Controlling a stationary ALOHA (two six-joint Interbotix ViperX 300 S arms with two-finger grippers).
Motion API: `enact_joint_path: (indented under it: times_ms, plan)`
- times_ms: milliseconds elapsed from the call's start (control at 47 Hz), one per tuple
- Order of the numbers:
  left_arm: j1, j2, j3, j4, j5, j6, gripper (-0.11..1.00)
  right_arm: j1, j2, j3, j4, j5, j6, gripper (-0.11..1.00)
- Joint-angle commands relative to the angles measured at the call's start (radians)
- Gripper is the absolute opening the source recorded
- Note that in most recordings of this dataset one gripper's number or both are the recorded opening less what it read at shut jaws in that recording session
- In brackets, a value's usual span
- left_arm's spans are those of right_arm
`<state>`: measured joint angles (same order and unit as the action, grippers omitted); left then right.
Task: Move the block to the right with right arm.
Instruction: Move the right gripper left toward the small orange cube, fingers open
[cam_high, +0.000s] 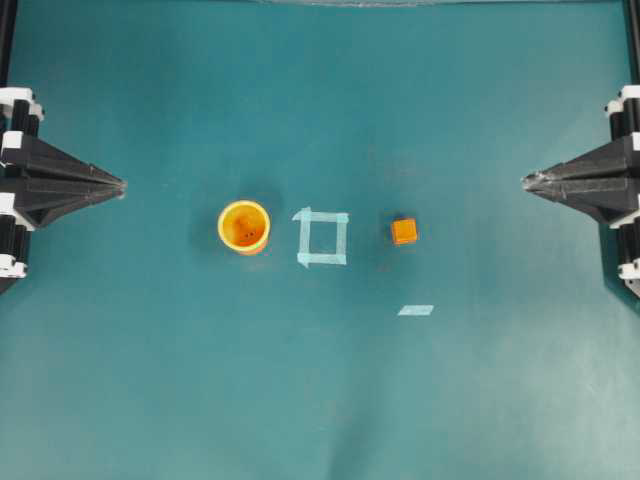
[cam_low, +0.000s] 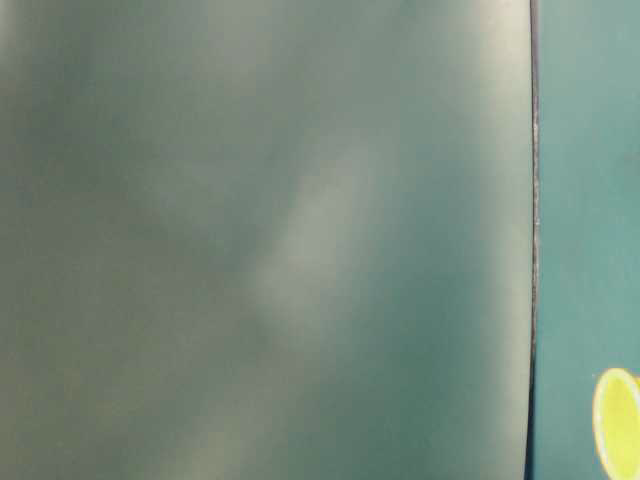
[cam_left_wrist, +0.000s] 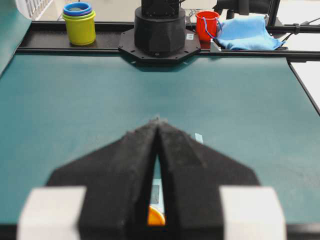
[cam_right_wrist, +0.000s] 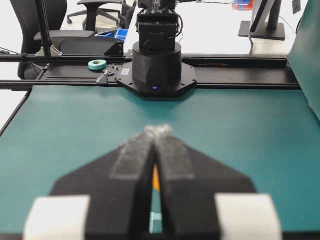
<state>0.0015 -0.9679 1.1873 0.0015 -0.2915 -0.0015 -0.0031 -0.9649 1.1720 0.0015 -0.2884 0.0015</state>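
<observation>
The block (cam_high: 404, 231), a small orange cube, sits on the teal table right of centre, with nothing touching it. My right gripper (cam_high: 526, 181) hangs at the right edge, pointing left, well apart from the block. It is shut and empty, its fingertips meeting (cam_right_wrist: 158, 129). Through the slit between its fingers shows an orange sliver (cam_right_wrist: 156, 180); I cannot tell whether that is the block or the cup. My left gripper (cam_high: 122, 186) hangs at the left edge, also shut and empty (cam_left_wrist: 158, 120).
A yellow-orange cup (cam_high: 244, 227) stands left of centre, with a pale tape square (cam_high: 322, 237) between it and the block. A short tape strip (cam_high: 415, 310) lies in front of the block. The table-level view is mostly blur, with a yellow rim (cam_low: 618, 420) at its lower right.
</observation>
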Motion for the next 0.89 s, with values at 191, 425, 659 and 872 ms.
enact_joint_path:
  times_ms: [191,425,659,872]
  plan:
    - [-0.008,0.008,-0.057,0.009,0.089,-0.002,0.0,-0.002,0.008,-0.055,0.002,0.048,0.006,0.0]
    - [-0.008,0.009,-0.057,0.008,0.095,-0.002,0.0,-0.003,0.043,-0.067,0.002,0.063,0.008,0.0]
    - [-0.006,0.009,-0.058,0.009,0.095,-0.002,0.0,-0.005,0.138,-0.097,0.002,0.077,0.008,0.01]
    - [-0.008,0.009,-0.058,0.008,0.097,-0.002,0.0,-0.012,0.244,-0.149,0.002,0.133,0.008,0.34]
